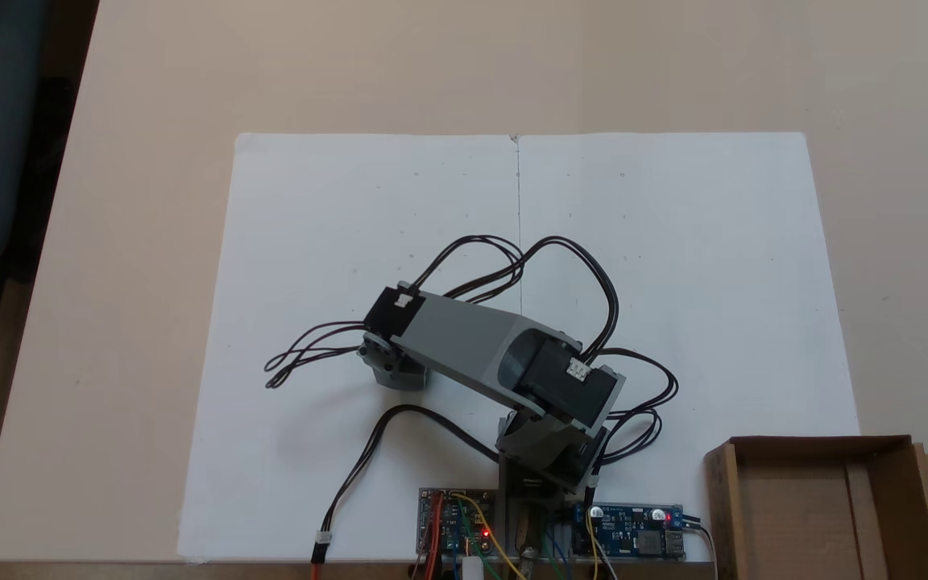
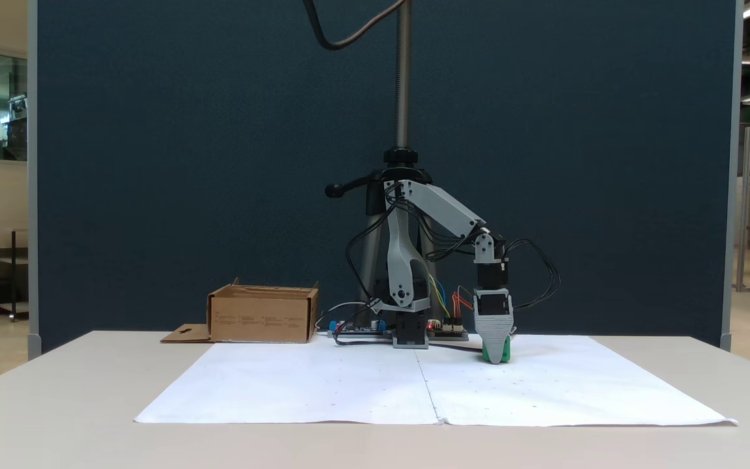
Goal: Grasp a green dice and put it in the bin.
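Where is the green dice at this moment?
In a fixed view, the green dice sits on the white paper right of the arm's base, at the gripper tip.

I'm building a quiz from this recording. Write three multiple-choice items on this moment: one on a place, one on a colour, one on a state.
1. Where does the gripper stand?
A. Over the bin
B. Down at the white paper, at the green dice
C. Raised high above the table

2. What colour is the bin?
A. Brown
B. Blue
C. White

3. What is inside the bin, seen in the fixed view from above?
A. The green dice
B. A circuit board
C. Nothing visible

Answers:
1. B: the fixed side view shows the fingertip low on the white paper with the green dice right behind it.
2. A: it is plain brown cardboard.
3. C: its visible floor is bare.
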